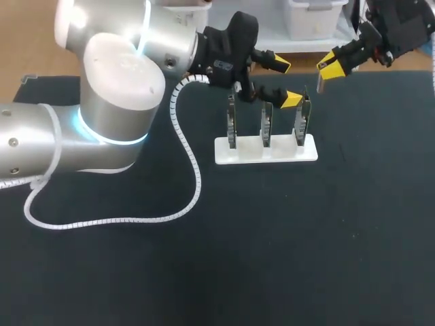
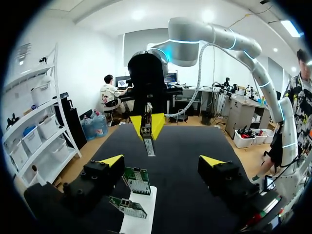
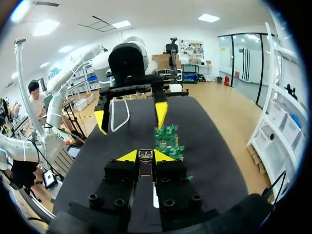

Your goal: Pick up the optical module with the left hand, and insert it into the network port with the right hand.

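Squarely in right claw [image 3: 145, 156], optical module [image 3: 145, 170].

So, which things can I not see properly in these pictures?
- Network ports: the three boards stand edge-on in the head view, too small to show any port.
- Optical module: tiny in the head view; in the right wrist view the fingers of the right tool cover most of it.
- White base: cut off by the black rim in the left wrist view, where only two boards show.
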`<state>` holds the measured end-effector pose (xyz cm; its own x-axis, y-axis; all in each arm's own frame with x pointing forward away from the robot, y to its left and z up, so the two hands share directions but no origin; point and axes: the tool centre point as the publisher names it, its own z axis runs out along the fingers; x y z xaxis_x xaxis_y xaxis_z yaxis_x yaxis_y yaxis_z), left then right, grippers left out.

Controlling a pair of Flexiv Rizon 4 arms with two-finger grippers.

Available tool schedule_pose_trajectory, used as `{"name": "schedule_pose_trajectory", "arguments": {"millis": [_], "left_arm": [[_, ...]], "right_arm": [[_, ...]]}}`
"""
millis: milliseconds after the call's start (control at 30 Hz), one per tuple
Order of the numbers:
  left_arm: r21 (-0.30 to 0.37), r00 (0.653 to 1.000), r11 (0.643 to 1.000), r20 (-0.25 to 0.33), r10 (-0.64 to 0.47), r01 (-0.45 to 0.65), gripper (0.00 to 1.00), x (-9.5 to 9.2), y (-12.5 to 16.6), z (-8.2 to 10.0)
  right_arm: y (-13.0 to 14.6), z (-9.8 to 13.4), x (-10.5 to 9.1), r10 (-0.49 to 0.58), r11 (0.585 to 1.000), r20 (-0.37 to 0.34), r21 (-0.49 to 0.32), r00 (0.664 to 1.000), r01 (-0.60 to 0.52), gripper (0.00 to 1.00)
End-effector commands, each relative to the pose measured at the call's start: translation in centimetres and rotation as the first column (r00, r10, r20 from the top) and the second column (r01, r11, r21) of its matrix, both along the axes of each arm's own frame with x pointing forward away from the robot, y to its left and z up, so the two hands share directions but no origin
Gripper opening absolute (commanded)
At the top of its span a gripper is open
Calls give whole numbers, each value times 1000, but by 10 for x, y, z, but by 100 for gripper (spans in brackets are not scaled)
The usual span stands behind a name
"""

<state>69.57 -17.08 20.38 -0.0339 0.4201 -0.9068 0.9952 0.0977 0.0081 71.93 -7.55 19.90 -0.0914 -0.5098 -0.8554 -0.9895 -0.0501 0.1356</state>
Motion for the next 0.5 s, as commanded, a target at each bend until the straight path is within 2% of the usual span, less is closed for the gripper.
{"name": "schedule_pose_trajectory", "arguments": {"millis": [33, 500], "left_arm": [[3, 1000, 1000, 0, 3, -3, 100, -1, 0, 0], [3, 1000, 1000, 0, 3, -3, 100, -1, 0, 0]], "right_arm": [[6, -10, -2, 13, 1000, -14, 5, 1000, -13, 0], [15, -19, 6, 27, 1000, -17, 10, 1000, -26, 0]]}}
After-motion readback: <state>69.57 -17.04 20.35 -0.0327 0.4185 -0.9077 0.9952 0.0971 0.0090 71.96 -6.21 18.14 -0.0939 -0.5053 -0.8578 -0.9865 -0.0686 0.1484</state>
